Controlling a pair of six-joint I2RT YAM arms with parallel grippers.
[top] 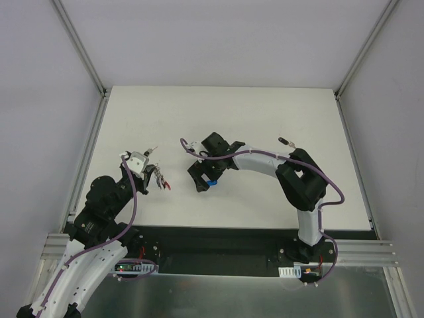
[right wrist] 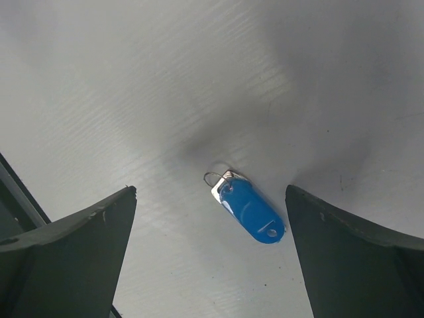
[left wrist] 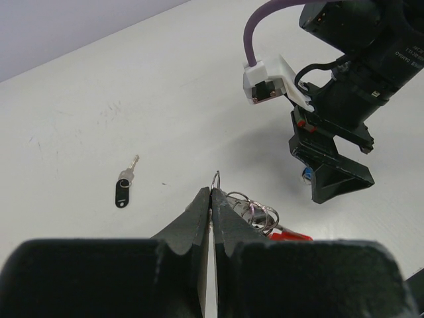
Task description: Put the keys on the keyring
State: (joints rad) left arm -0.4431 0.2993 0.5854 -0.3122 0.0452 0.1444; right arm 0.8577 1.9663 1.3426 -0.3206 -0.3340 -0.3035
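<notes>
Nearest the arm bases, the left hand (left wrist: pixel 212 193) has its fingers pressed tight together, and they are pinching a thin silver ring (left wrist: pixel 216 177) that pokes out just past the tips. That ring belongs to the keyring (left wrist: pixel 260 213). More silver loops bunch up against the right side of the fingers, and the red plastic band (left wrist: pixel 291 235) hangs just below them, so the whole thing is held off the white worktop (top: pixel 265 112). Next over, a little to the right and close by but not touching, is the right hand (right wrist: pixel 211 192). It points down at the surface with its fingers spread as wide as they go. Whether the tips actually touch the surface is hard to call from here. Right between them lies the blue-headed key (right wrist: pixel 250 213), flat on the worktop. It sits at a slant and touches neither finger. Its silver metal end, with a small wire loop, points up and to the left in the wrist view, and there is open surface on both sides of it. From above, a speck of that blue shows right at the dark fingers. Farther out, a black-headed key (left wrist: pixel 123 191) lies flat on bare worktop with its silver blade angled away. It is on its own, apart from both hands.
</notes>
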